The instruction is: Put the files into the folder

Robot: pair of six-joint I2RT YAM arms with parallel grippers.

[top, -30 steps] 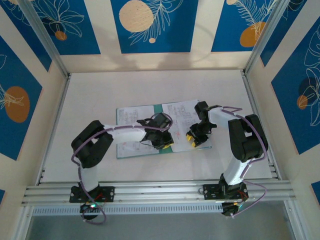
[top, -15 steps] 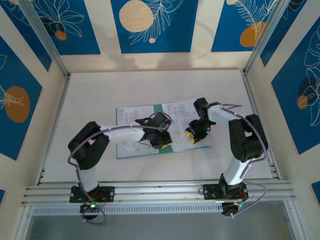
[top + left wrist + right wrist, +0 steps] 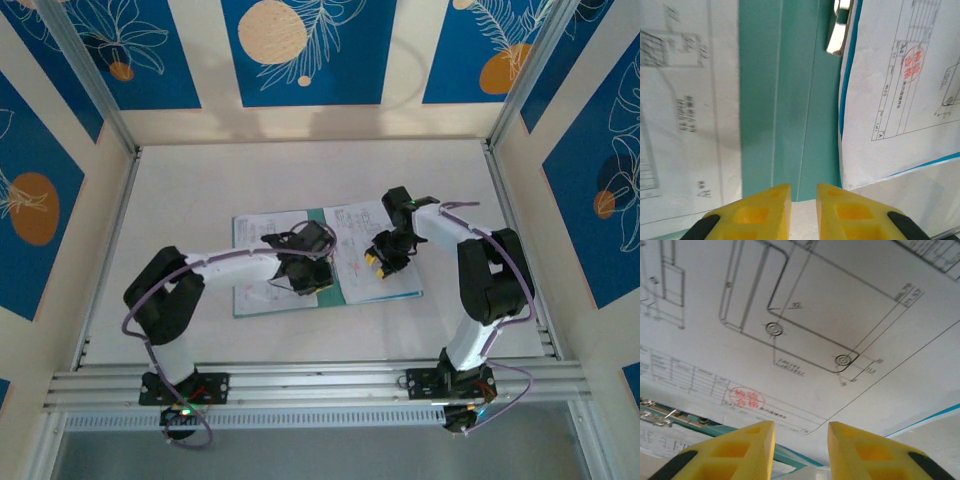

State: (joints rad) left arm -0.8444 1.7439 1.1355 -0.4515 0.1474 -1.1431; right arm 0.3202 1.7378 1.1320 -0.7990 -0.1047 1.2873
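Tabletop (image 3: 300, 170) carries folder (image 3: 780, 100) and files (image 3: 815, 315) beneath left pincer (image 3: 803, 192) and right pincer (image 3: 801, 429), both narrowly parted, empty.

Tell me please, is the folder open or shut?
Open: the folder lies spread flat, its green middle bare between papers on both halves.

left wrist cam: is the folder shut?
No, the folder lies open, its teal spine bare between printed sheets on either side.
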